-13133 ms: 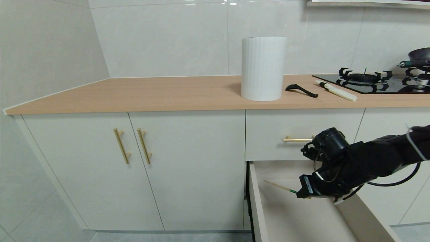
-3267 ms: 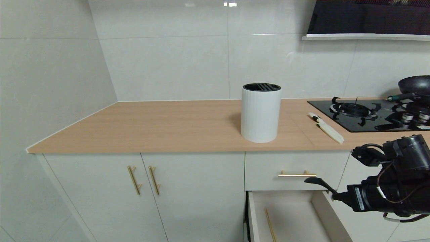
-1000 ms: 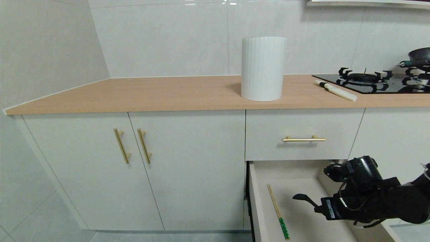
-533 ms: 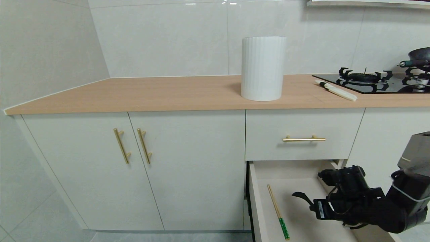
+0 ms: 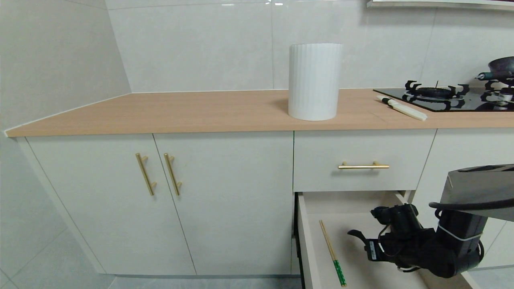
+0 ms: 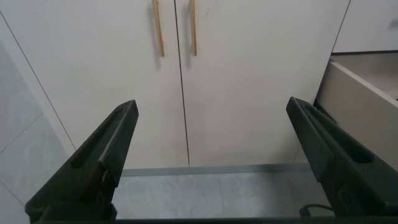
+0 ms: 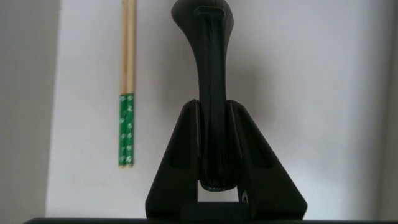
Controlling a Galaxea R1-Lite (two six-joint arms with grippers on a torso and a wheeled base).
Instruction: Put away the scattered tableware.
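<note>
My right gripper is shut on a black utensil, held low inside the open lower drawer. In the right wrist view the black utensil sticks out from between the shut fingers, just above the drawer floor. A pair of wooden chopsticks with green ends lies on the drawer floor beside it, apart from the utensil; the chopsticks have already been set down. A white-handled knife lies on the counter by the stove. My left gripper stands open, holding nothing, low in front of the cabinet doors.
A tall white ribbed holder stands on the wooden counter. A black gas stove with a pan is at the right. The upper drawer with a gold handle is closed. Cabinet doors with gold handles sit left of the drawer.
My right gripper has sunk lower and a little leftward into the drawer with the black utensil still in it. The right arm's upper part has come into view at the right.
</note>
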